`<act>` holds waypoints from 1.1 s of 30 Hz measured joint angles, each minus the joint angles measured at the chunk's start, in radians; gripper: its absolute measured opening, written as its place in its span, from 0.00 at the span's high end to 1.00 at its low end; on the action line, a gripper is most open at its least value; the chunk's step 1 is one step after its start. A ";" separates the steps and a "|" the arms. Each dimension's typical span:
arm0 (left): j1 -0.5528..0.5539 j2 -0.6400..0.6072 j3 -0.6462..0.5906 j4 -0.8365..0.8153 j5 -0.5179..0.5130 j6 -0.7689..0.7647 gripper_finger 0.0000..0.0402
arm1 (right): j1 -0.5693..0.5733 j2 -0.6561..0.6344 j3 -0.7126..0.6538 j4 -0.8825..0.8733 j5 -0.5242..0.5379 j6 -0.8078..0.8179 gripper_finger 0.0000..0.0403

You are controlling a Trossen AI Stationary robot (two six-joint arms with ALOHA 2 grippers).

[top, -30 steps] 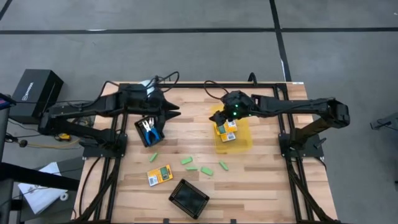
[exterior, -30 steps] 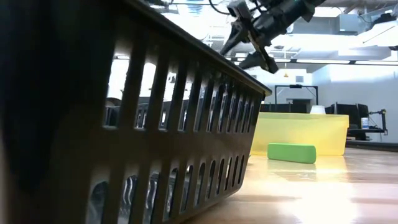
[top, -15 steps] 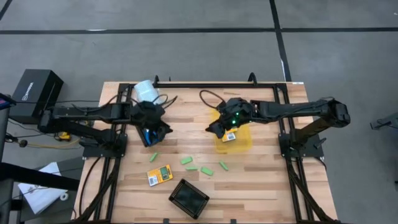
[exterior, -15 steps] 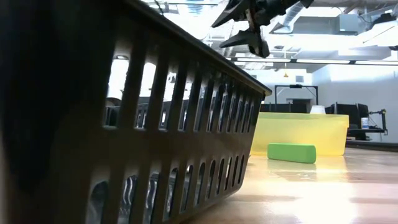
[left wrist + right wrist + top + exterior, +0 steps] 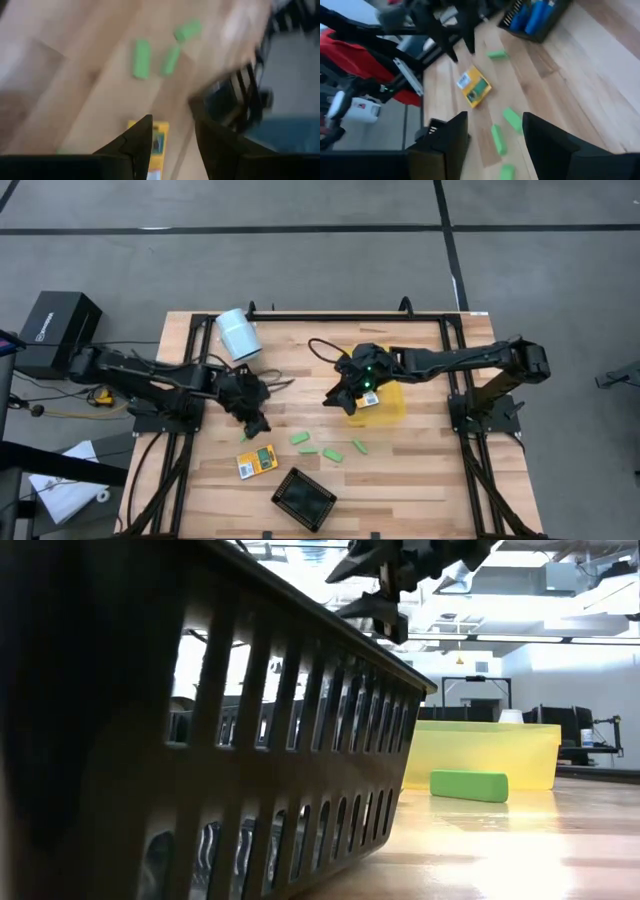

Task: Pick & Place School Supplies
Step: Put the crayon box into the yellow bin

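Observation:
A yellow-orange pack (image 5: 257, 461) lies flat on the wooden table near its front left. My left gripper (image 5: 258, 423) hangs open just behind and above the pack (image 5: 156, 145), which shows between its fingers (image 5: 134, 145). Several light-green oblong pieces (image 5: 308, 448) lie scattered at the table's middle front. My right gripper (image 5: 332, 398) stands open in the air left of the yellow translucent bin (image 5: 390, 408); another pack (image 5: 370, 397) lies in that bin. The low view shows my right gripper (image 5: 340, 595) high up. A black tray holding blue-handled tools (image 5: 532, 15) shows in the right wrist view.
A pale cylinder (image 5: 237, 333) lies at the table's far left. An empty black slotted tray (image 5: 303, 498) stands at the front edge and fills the low view's left (image 5: 200, 740). A black box (image 5: 55, 325) sits on the floor beyond the table's left side.
My left gripper has swung from over the far-left tray toward the near edge, sunk and tipped downward, ending above the yellow pack; the pale cylinder has come into view. My right gripper has moved a little toward the near edge, still beside the yellow bin.

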 joint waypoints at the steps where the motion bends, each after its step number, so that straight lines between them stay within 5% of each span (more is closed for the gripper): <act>1: -0.002 0.014 0.000 0.005 0.030 0.042 0.64 | -0.005 -0.001 0.000 0.013 -0.015 0.000 0.55; 14: 0.022 0.253 0.000 0.111 0.339 0.504 0.64 | -0.008 -0.006 0.000 0.057 -0.068 0.065 0.56; 33: 0.123 0.504 0.001 0.123 0.440 0.915 0.64 | -0.009 -0.006 0.000 0.148 -0.064 0.178 0.57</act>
